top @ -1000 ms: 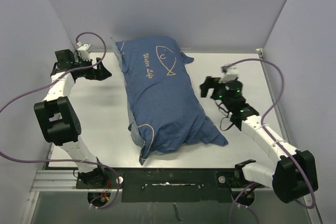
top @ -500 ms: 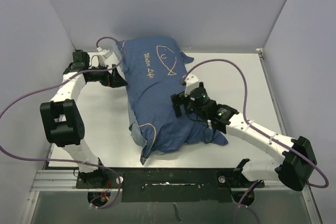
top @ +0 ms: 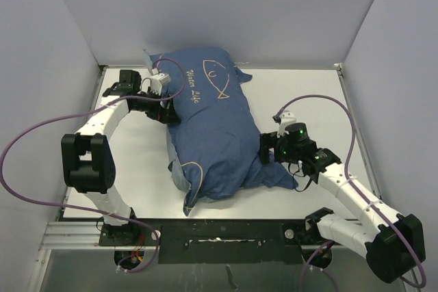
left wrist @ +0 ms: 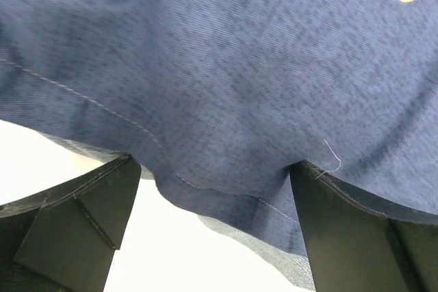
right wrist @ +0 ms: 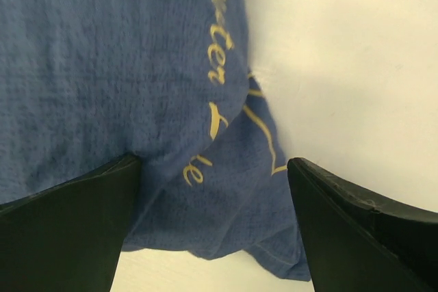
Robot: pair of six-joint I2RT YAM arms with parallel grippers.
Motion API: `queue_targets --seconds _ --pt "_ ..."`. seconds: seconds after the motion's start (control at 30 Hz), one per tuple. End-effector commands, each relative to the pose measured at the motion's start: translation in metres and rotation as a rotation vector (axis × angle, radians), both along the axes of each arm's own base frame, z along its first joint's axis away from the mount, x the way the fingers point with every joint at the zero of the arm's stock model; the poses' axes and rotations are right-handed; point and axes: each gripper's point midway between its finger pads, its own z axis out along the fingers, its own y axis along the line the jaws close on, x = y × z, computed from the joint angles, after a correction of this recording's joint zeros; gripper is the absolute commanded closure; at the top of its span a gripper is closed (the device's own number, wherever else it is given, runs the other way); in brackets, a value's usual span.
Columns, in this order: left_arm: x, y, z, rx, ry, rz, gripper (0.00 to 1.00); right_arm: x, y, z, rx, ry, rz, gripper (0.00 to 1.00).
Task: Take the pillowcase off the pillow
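The blue pillowcase (top: 212,124), with its pale fish outline and lettering, lies stuffed in the middle of the white table (top: 308,94). The pillow is hidden inside it. My left gripper (top: 168,106) is open at the pillowcase's far left edge. In the left wrist view the blue cloth (left wrist: 226,87) and its stitched seam hang between the spread fingers (left wrist: 75,223). My right gripper (top: 264,150) is open at the near right side. In the right wrist view a flap of blue cloth (right wrist: 226,189) with yellow stitching lies between the wide fingers (right wrist: 369,237).
Grey walls (top: 219,5) close the table at the back and both sides. Purple cables (top: 27,141) loop off both arms. The black base rail (top: 219,237) runs along the near edge. Bare table shows left and right of the pillowcase.
My left gripper has moved right to the pillowcase's far left edge. My right gripper reached over the pillowcase, then drew back to its near right side.
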Motion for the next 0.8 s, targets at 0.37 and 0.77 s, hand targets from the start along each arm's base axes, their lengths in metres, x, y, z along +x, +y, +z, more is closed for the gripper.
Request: queue_targets --seconds 0.37,0.77 --pt "0.081 0.019 0.031 0.175 -0.216 0.155 0.14 -0.065 0.181 -0.028 0.141 0.045 0.438 0.2" --pt "0.083 0.126 0.137 0.196 -0.354 0.311 0.02 -0.052 0.388 -0.014 0.183 0.027 0.826 0.1"
